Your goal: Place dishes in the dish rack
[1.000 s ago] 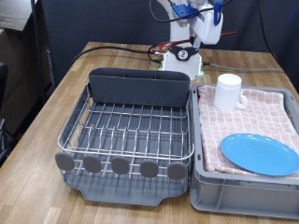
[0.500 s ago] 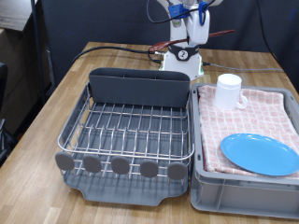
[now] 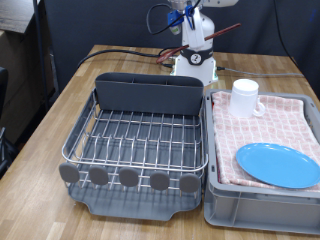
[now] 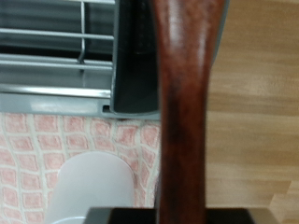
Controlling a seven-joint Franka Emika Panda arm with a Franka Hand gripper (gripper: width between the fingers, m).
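Note:
My gripper [image 3: 200, 22] is high at the exterior view's top, behind the dish rack, and is shut on the reddish-brown wooden spoon [image 3: 226, 33], which sticks out to the right. In the wrist view the spoon's handle [image 4: 190, 103] fills the middle, above the rack's dark grey bin [image 4: 135, 70]. The silver wire dish rack [image 3: 140, 140] stands with no dishes in it. The white mug [image 3: 245, 97] and the light-blue plate [image 3: 278, 164] sit on the pink checked cloth [image 3: 275, 125] in the grey crate [image 3: 260, 205]. The mug [image 4: 89, 191] also shows in the wrist view.
The arm's white base [image 3: 193, 62] stands behind the rack with black cables [image 3: 125, 52] running left across the wooden table [image 3: 70, 100]. A row of grey discs [image 3: 130, 178] lines the rack's front edge.
The gripper has shifted left with the spoon in it. The plate, mug and rack have not moved.

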